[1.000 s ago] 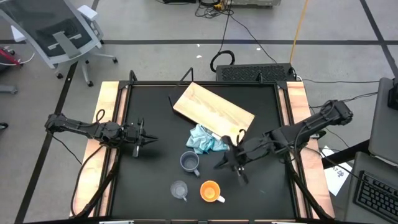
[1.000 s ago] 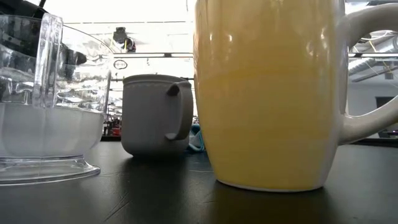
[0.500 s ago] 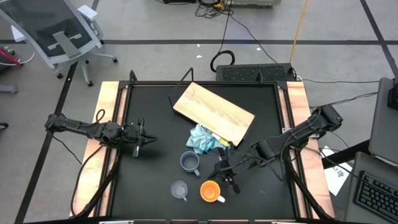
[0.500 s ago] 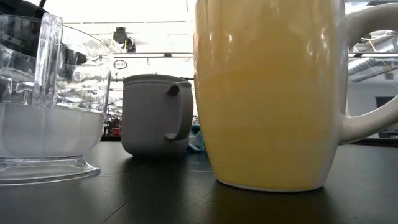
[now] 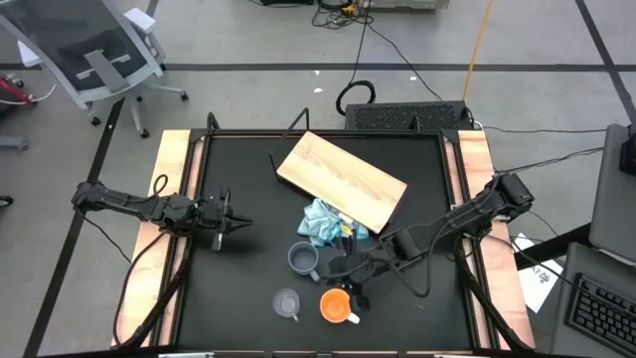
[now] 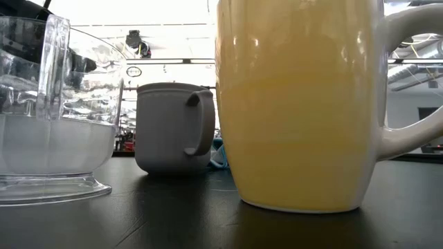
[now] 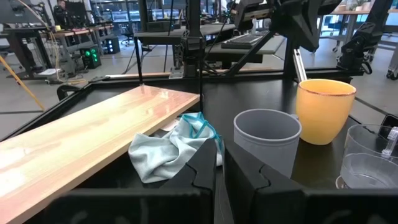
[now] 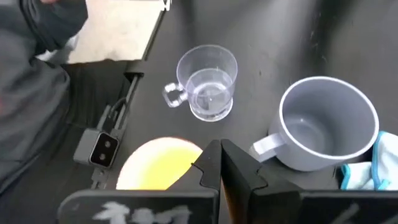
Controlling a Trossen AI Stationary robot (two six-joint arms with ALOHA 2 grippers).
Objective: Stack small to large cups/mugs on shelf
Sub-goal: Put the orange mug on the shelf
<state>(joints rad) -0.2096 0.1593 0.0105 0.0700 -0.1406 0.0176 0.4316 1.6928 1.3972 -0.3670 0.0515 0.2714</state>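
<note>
The right gripper, its jaws closed and empty, is hovering just above the orange mug near the surface's front edge. Judging by this, the reaching step is underway; next it must open to grasp.

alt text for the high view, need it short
From above, the right claw, shut, reaches low beside the orange mug at the black table's near edge. A grey-blue mug and clear cup stand nearby, a wood board and blue cloth behind. The left claw waits at left.
</note>
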